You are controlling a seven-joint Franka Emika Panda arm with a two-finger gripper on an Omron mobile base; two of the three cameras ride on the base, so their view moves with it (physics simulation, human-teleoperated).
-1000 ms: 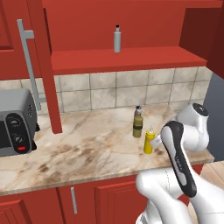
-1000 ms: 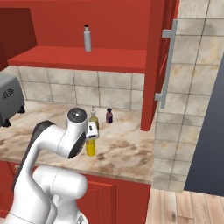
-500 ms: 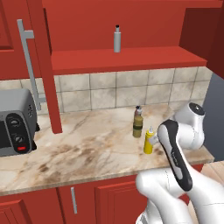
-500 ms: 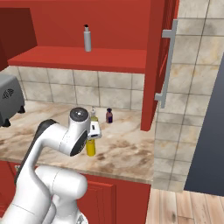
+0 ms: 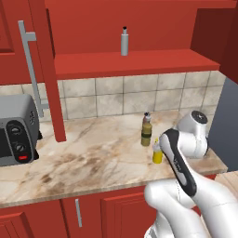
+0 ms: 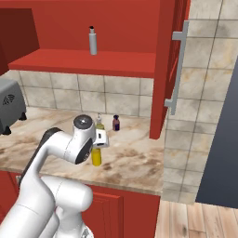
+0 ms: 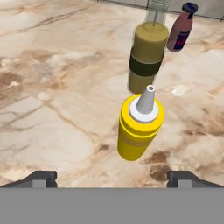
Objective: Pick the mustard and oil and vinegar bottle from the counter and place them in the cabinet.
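1. Hand view first: the gripper (image 7: 112, 177) is seen spread wide, nothing held, its two dark tips poking up at the bottom corners with the mustard (image 7: 140, 124) framed right between them and a bit ahead. No contact with the bottle can be made out yet, so it looks like a line-up for a grab, not a grab.
2. The mustard is stood upright on the counter (image 7: 52, 87), near the front edge, nozzle pointed at the camera. A straight-down approach is probably being set up so the jaws can be closed round the yellow body below the cap.
3. Just behind it, the oil and vinegar bottle (image 7: 147, 54) is parked, also upright. The two are near each other but apart, so some care is likely needed to keep the far bottle from being knocked.
4. A tiny pinkish-red and dark blue bottle (image 7: 180, 30) is left further back near the tiles; it isn't part of the job.
5. In the left base view, the cabinet (image 5: 135, 62) is seen open above, its shelf already shared with a slim grey bottle (image 5: 124, 42), plenty of room beside it. A toaster (image 5: 16, 137) is sat well off to the left.
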